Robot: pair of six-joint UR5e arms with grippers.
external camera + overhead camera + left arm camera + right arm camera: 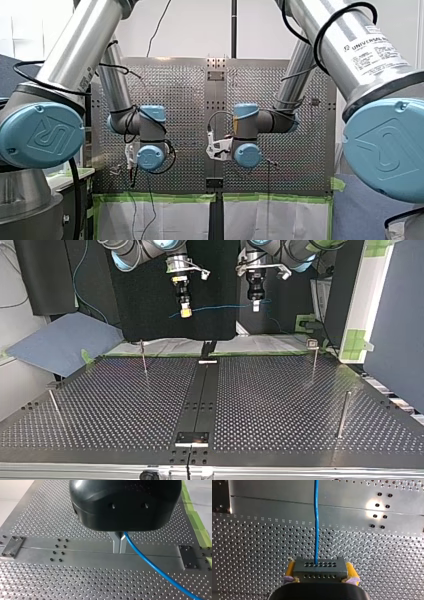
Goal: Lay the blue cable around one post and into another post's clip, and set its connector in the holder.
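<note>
A thin blue cable hangs stretched in the air between my two grippers, high above the perforated table. In the top view my right gripper, with yellow pads, is at the left and my left gripper at the right. In the right wrist view, my right gripper is shut on a dark grey connector block, and the cable runs straight ahead out of it. My left gripper has its metal fingers shut on the cable, which trails off to one side.
Thin posts stand on the table: one at the top view's far left, one with a clip head at the far right, a plain one at the near right, and a leaning one at the near left. A black plate sits on the centre rail.
</note>
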